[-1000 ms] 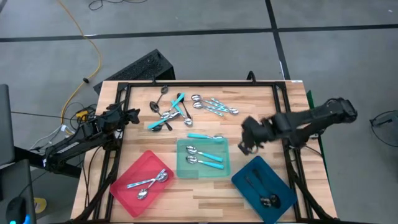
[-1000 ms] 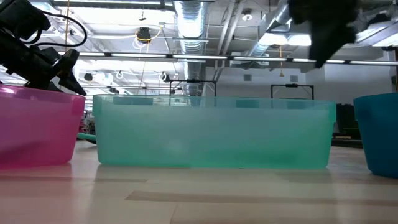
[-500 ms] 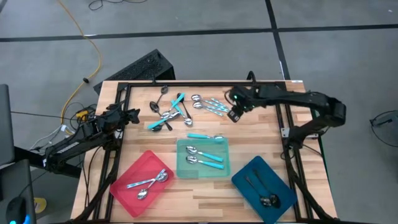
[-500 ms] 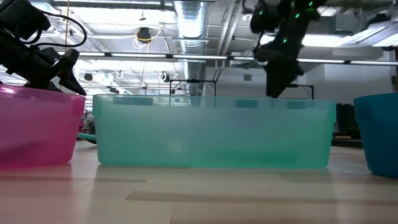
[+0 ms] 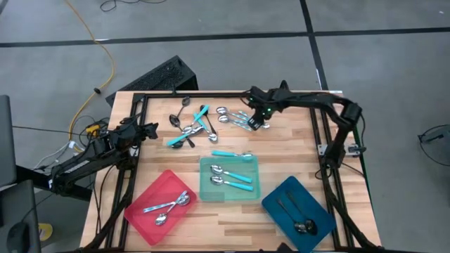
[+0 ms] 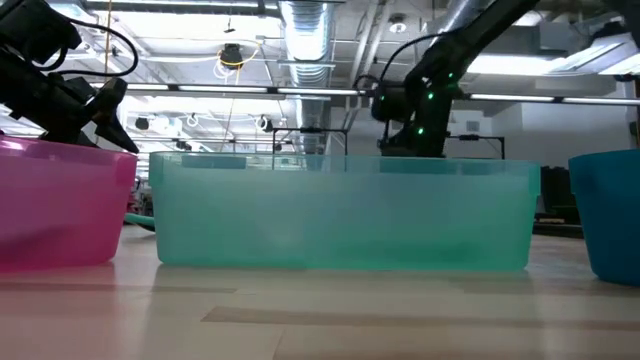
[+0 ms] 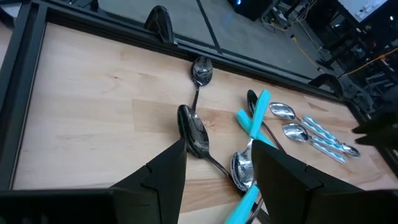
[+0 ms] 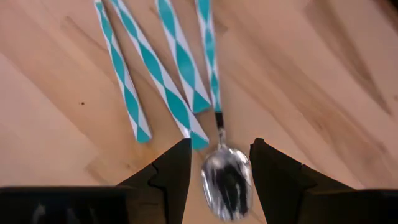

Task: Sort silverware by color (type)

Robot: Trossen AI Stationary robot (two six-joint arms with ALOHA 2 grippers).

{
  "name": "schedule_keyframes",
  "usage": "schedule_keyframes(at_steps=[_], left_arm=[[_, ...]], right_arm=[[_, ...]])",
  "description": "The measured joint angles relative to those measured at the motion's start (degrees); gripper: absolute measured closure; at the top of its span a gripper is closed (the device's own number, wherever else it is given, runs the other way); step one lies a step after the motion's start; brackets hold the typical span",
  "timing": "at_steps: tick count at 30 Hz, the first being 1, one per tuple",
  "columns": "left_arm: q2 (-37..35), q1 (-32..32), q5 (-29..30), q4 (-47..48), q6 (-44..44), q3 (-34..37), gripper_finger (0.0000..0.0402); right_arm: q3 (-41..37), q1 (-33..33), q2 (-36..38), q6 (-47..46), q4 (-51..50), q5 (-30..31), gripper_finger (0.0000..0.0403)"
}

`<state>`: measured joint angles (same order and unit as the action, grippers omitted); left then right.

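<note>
Right gripper (image 8: 219,169) jaws apart w/ nothing held, straddling spoon bowl (image 8: 226,180) directly below, striped turquoise handles (image 8: 176,93) just beyond; I reckon closing now could snag a neighbouring handle too, since they lie so close.

I work in a robotics lab: exposed ceiling ducts (image 6: 305,25), strip lights, grey tiled floor (image 5: 211,42), loose yellow cable (image 5: 105,63).

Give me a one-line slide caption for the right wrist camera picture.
Open right gripper poised over a turquoise-handled spoon on the wooden table.
</note>
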<state>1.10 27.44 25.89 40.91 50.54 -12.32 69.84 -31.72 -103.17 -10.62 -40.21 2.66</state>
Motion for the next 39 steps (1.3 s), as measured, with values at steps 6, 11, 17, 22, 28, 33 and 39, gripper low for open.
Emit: schedule_keyframes(at_steps=[6,11,17,22,28,33,39], left_arm=[[0.0,0.0,0.0,0.0,0.1,0.0,0.0235],[0.0,0.0,0.3,0.0,0.1,0.0,0.0235],[0.0,0.0,0.4,0.1,0.1,0.0,0.0235],[0.0,0.0,0.4,0.7,0.1,0.0,0.0235],[0.0,0.0,0.4,0.9,0.1,0.0,0.0235],[0.0,0.0,0.4,0.9,-0.3,0.0,0.0235],[0.0,0.0,0.5,0.9,-0.3,0.0,0.0235]], right_arm=[[0.8,0.1,-4.1,2.1,0.4,0.0,0.0218],[1.0,-1.2,-6.1,2.5,0.6,-0.3,0.0218],[1.0,-2.3,-6.6,3.0,0.5,-3.0,0.0218],[0.9,-3.4,-6.6,1.5,0.4,-5.0,0.0219],[0.7,-0.4,-7.0,-1.3,1.8,-10.1,0.0227],[1.9,2.9,-6.3,-1.4,1.6,-9.3,0.0229],[4.4,2.6,-5.2,-1.9,0.2,-7.8,0.0230]])
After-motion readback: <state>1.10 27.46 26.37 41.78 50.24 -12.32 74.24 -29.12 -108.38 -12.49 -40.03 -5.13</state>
